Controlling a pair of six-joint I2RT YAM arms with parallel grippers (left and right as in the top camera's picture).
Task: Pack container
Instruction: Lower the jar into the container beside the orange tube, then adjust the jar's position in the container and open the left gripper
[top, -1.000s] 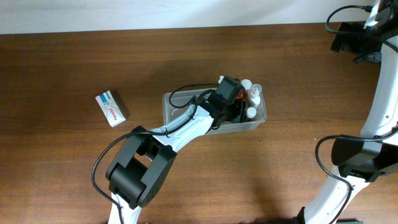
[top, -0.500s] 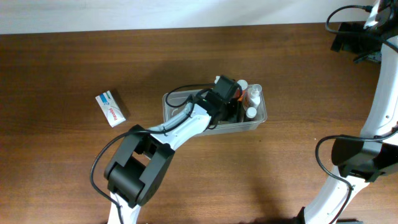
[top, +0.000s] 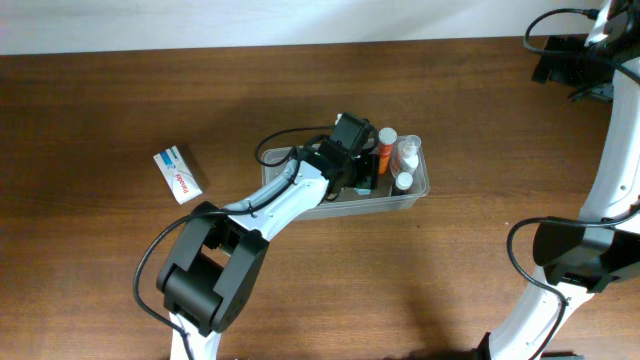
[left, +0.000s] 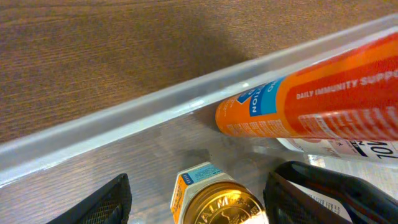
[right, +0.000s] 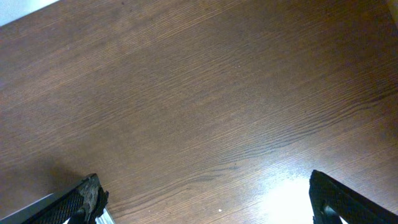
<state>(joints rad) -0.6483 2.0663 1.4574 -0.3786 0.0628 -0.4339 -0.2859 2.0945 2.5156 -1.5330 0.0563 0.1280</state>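
While the left gripper (left: 198, 186) hangs with its fingers apart either side of a gold-lidded jar (left: 219, 202) low in the left wrist view, gripping nothing, a careless lift could snag a finger on that jar or on the orange tube (left: 311, 99) just beyond. That could tip them or drag the container (top: 415, 198), which sits mid-frame overhead. The tube reads "DAILY IMMUNITY SUPPORT"; the jar's label is unreadable. At far left lies a small box (top: 179, 174), its print illegible. The right gripper (right: 205, 199), spread wide, hovers over the table (right: 205, 93).
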